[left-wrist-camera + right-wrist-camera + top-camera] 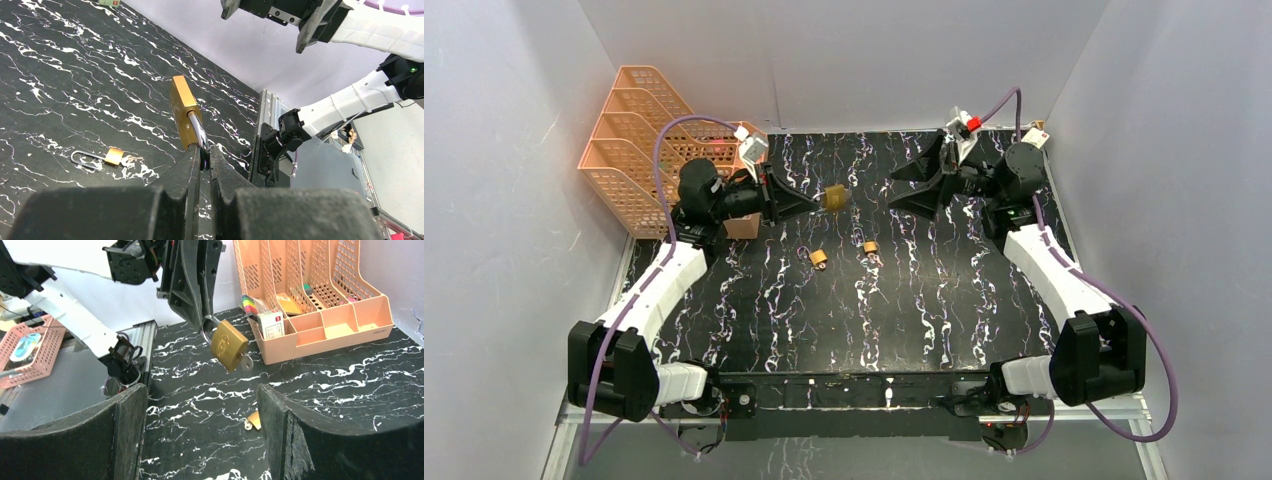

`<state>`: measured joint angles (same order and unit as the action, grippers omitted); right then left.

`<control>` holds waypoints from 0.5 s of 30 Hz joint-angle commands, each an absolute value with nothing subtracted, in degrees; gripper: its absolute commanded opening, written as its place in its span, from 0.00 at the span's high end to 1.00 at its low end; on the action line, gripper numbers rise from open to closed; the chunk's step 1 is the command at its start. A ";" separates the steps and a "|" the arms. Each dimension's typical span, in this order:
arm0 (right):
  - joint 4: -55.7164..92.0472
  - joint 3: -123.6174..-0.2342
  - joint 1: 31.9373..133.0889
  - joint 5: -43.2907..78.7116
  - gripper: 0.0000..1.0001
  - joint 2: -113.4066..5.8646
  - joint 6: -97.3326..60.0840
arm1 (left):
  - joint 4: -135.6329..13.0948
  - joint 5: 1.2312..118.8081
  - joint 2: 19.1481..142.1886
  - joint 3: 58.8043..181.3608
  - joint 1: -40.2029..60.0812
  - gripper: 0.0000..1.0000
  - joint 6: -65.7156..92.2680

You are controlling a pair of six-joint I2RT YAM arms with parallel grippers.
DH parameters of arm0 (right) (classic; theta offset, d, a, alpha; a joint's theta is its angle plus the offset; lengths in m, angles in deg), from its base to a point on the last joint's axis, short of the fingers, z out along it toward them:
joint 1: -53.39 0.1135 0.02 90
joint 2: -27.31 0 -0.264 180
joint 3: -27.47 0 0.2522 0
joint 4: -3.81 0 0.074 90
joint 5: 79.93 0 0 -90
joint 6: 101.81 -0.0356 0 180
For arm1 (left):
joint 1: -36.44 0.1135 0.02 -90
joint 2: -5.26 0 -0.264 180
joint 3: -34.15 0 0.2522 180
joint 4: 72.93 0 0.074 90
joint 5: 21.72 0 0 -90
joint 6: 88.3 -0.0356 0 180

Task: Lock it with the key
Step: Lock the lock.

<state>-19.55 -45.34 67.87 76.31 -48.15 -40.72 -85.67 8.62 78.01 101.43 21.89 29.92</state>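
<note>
My left gripper (809, 200) is shut on the steel shackle (196, 129) of a large brass padlock (834, 197) and holds it in the air above the table's far middle. In the right wrist view the padlock (228, 345) hangs from the left fingers, with a silver key (245, 362) sticking out of its lower end. My right gripper (904, 185) is open and empty, a short way right of the padlock and facing it. Its fingers (125, 410) stand wide apart.
Two small brass padlocks (818, 258) (870, 248) lie on the black marble table (844, 330); one shows in the left wrist view (114, 156) with keys beside it. An orange mesh file rack (639, 140) stands at the far left, holding small items (272, 322).
</note>
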 commanded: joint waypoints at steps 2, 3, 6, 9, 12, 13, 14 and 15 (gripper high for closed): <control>-35.23 -43.60 67.05 79.69 0.13 -49.03 -47.92 | -89.51 1.55 74.68 104.90 23.69 1.00 32.60; -37.33 -43.40 67.06 80.37 0.13 -49.68 -49.22 | -89.75 0.89 74.55 104.99 23.69 1.00 33.01; -40.38 -43.23 67.09 81.24 0.14 -51.18 -51.04 | -92.02 -0.75 74.06 104.91 23.69 1.00 35.33; -43.50 -42.96 67.15 81.67 0.15 -52.54 -53.03 | -96.97 -2.35 73.75 104.34 23.69 1.00 39.49; -48.69 -42.72 67.32 82.39 0.16 -54.45 -56.77 | -100.24 -3.21 73.90 103.94 23.69 1.00 42.58; -50.28 -42.76 67.62 82.59 0.17 -54.90 -57.83 | -100.47 -3.13 73.84 103.84 23.69 1.00 42.84; -51.35 -43.03 67.95 82.84 0.18 -55.40 -58.68 | -100.58 -3.09 73.75 103.69 23.69 1.00 42.87; -51.86 -43.37 68.40 82.92 0.19 -55.78 -59.10 | -100.57 -3.01 73.69 103.64 23.69 1.00 42.96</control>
<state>-41.63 -42.69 67.32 81.44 -54.64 -54.14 -94.37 -0.93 76.68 101.65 23.62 39.56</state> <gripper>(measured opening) 0.833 0.048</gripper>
